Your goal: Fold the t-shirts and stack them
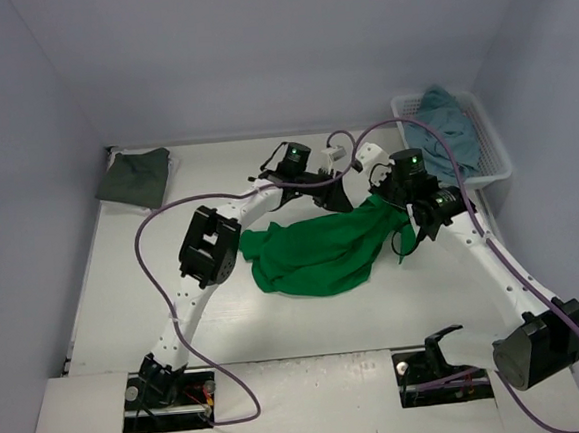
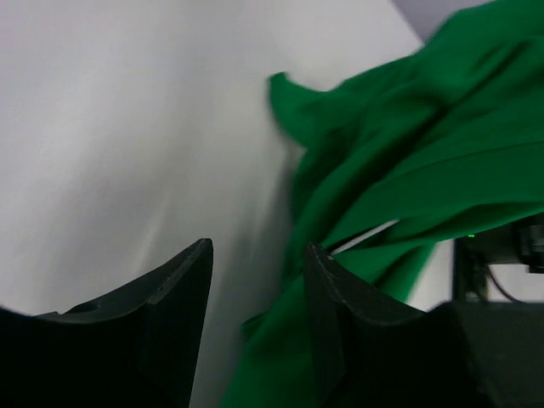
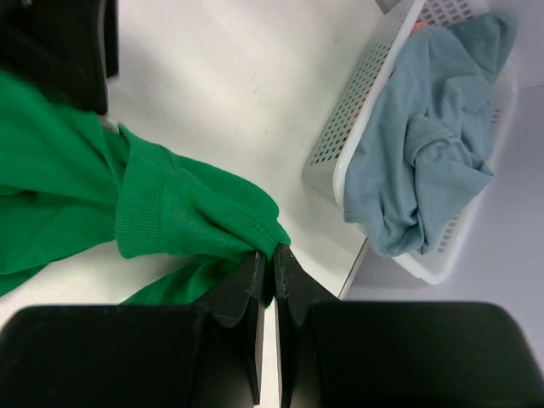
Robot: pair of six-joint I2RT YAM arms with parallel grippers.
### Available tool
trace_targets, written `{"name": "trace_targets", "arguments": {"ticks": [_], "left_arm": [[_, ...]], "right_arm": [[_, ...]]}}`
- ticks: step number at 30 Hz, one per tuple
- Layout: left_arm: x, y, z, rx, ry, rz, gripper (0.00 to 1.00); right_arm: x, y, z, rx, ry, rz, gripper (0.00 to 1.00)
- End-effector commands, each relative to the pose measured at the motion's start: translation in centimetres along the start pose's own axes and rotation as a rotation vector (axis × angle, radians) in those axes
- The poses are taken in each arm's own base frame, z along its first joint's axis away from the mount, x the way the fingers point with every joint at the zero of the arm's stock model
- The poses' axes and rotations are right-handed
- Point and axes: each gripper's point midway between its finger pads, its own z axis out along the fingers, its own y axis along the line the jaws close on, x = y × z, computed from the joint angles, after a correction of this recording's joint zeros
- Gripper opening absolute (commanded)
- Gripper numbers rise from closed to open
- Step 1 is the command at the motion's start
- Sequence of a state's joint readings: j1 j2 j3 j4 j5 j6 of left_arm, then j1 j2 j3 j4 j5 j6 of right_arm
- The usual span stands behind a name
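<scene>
Right wrist view showed the right claw (image 3: 265,253) clenched on the green shirt (image 3: 178,212); the left claw (image 2: 259,255) stood parted beside it.

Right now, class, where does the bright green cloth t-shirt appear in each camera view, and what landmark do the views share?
Top external: bright green cloth t-shirt, crumpled mid-table between the two arms.
Left wrist: it fills the right side, from the upper corner downward.
Right wrist: left side, its cuff reaching the lower middle.
Shared landmark: the white tabletop under it.
</scene>
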State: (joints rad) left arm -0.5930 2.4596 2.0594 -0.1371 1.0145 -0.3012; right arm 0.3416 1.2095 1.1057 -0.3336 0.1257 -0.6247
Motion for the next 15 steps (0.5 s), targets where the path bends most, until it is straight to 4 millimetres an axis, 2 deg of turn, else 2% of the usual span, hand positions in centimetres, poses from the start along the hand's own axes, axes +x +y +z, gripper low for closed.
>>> {"name": "trace_targets", "arguments": {"ticks": [1,5,7,10,11,12,15], "left_arm": [[-4.5,-7.8,-0.5,0.187,-0.089,0.106,0.41],[-3.6,-10.0,-0.3,0.246,-0.059,0.098,0.41],[-3.0,-10.3,-0.3,0.260,-0.045,0.092,0.41],[-2.4,-10.1,-0.5,0.245,-0.026,0.095,0.23],[-2.0,-9.9,-0.5,0.236,-0.015,0.083,0.09],[-2.0,-9.8,-0.5,0.229,-0.016,0.099,0.03],[-1.6,-9.0,-0.8,0.171,-0.003,0.105,0.00]], "right_arm": [[-0.9,-0.4,0.5,0.020,-0.035,0.037,0.00],[-0.7,-0.2,0.9,0.021,-0.028,0.045,0.00],[-0.7,-0.3,0.8,0.023,-0.028,0.042,0.00],[-0.7,-0.4,0.7,0.028,-0.030,0.040,0.00],[-0.7,-0.3,0.7,0.026,-0.029,0.039,0.00],[-0.7,-0.4,0.6,0.029,-0.031,0.042,0.00],[-0.5,-0.2,0.7,0.026,-0.027,0.044,0.00]]}}
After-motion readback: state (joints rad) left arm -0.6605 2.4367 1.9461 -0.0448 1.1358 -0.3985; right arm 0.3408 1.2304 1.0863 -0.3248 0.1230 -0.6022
